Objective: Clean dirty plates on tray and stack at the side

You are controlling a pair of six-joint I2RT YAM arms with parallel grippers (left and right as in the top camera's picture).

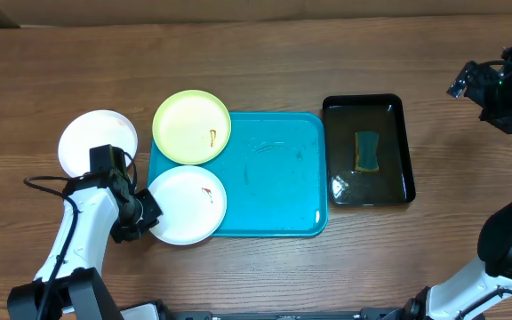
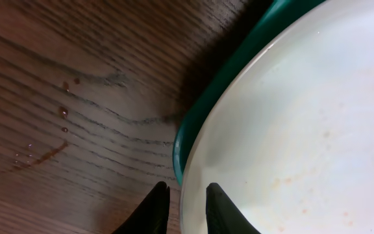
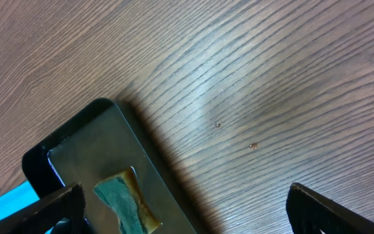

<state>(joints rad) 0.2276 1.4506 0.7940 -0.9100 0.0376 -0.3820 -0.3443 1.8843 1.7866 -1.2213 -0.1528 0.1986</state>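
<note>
Bright colours on your brown, wood-grained table (image 1: 327,53).
Before you: a turquoise tray (image 1: 274,178), a yellow-green plate (image 1: 185,120) and a smeared white plate (image 1: 180,209), each streaked reddish-brown, a plain white plate (image 1: 98,138), and a black basin (image 1: 363,99) with a green-and-yellow sponge (image 1: 367,151).

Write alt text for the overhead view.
The left gripper is at the rim of a smeared white plate on the tray's near-left corner. A smeared yellow-green plate overhangs its far-left corner, a second white plate lies on the table further left, and a black basin with a sponge sits right of it.

gripper (image 2: 187,190) straddling white plate (image 2: 304,117) rim, tray (image 2: 219,88) beneath
</note>
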